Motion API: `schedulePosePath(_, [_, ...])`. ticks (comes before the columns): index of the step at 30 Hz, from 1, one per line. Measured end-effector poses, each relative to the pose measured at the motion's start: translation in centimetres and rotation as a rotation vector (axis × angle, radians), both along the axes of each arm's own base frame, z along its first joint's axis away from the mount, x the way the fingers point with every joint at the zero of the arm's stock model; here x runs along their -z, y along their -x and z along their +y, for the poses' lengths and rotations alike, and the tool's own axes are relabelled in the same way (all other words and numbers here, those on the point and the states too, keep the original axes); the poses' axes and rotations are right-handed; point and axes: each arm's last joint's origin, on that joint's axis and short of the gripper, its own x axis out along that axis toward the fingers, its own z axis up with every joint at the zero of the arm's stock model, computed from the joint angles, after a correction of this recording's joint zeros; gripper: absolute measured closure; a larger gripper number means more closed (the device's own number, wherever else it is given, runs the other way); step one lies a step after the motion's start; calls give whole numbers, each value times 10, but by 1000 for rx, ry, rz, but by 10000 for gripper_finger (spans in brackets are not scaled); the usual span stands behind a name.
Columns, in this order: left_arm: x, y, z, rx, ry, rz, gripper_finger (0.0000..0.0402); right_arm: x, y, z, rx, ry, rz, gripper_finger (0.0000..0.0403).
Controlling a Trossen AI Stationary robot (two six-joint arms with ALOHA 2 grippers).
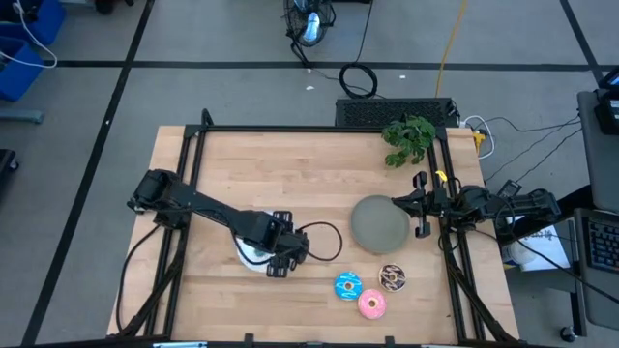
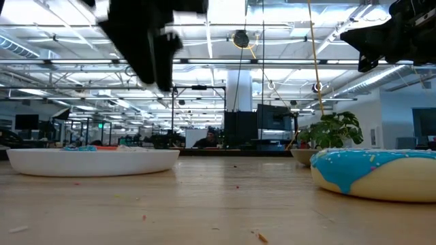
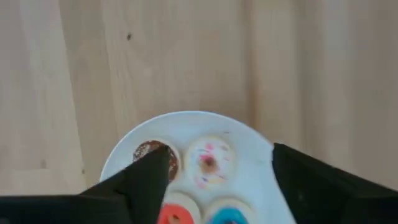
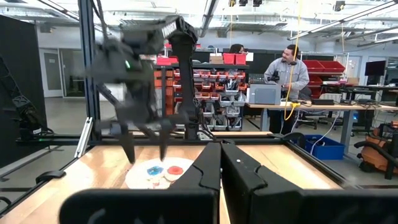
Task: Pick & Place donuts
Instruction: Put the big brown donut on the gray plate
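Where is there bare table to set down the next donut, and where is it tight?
Bare wood spans the far-left table, from its top frame down to the left arm, and the near-left corner. Crowded: the white plate under the open left gripper, and near-right, where the grey plate, blue donut, brown sprinkled donut and pink donut cluster.

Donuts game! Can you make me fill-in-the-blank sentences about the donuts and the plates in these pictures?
1. The four tiny donuts lie on the ____ plate.
2. The left gripper hangs above them with fingers ____.
3. The grey plate holds ____ donuts.
4. The number of larger donuts on the bare table is ____.

Missing words: white; open; no; three
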Motion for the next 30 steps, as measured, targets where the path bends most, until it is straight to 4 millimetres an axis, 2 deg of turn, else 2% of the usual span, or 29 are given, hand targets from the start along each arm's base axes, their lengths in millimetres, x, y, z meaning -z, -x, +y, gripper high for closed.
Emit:
schedulePosePath(3, [-28,8,-18,57,-2,4,191,0,0,0,-2,-1,0,403])
schedulePosePath(6, [-57,34,-26,104,-76,-38,275,0,0,0,-2,-1,1,403])
schedulePosePath(10, [-85,81,-16,7,-170,-282,376,1,0,0,-2,2,10,403])
schedulePosePath(12, [-86,101,-7,-8,-118,-443,392,1,-1,0,-2,5,13,403])
schedulePosePath(15, [-75,122,6,42,-44,-714,389,1,-1,0,-2,7,15,403])
schedulePosePath(18, [-60,127,30,6,-74,-911,396,1,-1,0,2,21,14,403])
schedulePosePath(22, [-30,134,60,-77,-166,-964,393,1,-1,0,5,33,15,403])
schedulePosePath(26, [-5,150,77,6,-88,-1135,398,1,-1,0,7,42,15,403])
schedulePosePath(30, [32,172,99,-132,-91,-1150,394,0,-1,0,16,87,10,403])
